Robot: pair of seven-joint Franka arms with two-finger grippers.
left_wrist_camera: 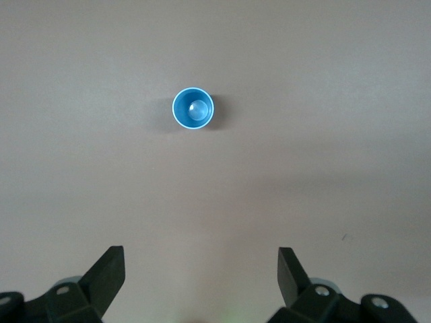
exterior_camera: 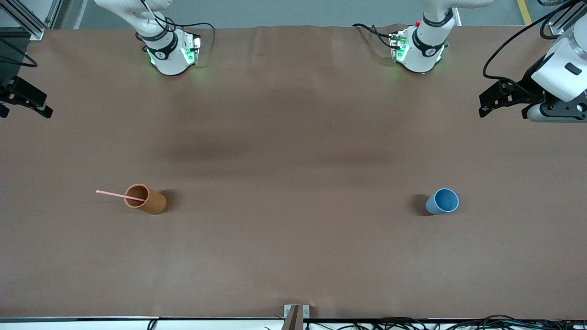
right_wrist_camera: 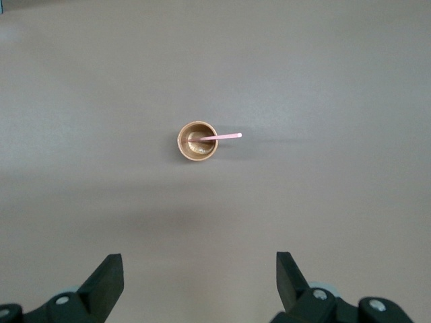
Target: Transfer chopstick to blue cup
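A thin light-pink chopstick [exterior_camera: 113, 194] [right_wrist_camera: 226, 136] leans in an upright orange-brown cup [exterior_camera: 147, 200] [right_wrist_camera: 196, 141] toward the right arm's end of the table, its upper part sticking out over the rim. The blue cup [exterior_camera: 443, 201] [left_wrist_camera: 193, 109] stands upright and empty toward the left arm's end. My left gripper [exterior_camera: 490, 101] [left_wrist_camera: 201, 266] hangs open and empty, high over the table's edge at its own end. My right gripper [exterior_camera: 34, 103] [right_wrist_camera: 200, 269] hangs open and empty, high over the table's edge at the right arm's end. Both arms wait, well apart from the cups.
The brown table cover [exterior_camera: 293, 151] is bare between the two cups. The arm bases [exterior_camera: 172, 55] [exterior_camera: 419, 52] stand along the edge farthest from the front camera. A small metal bracket [exterior_camera: 296, 314] and cables [exterior_camera: 412, 324] lie at the nearest edge.
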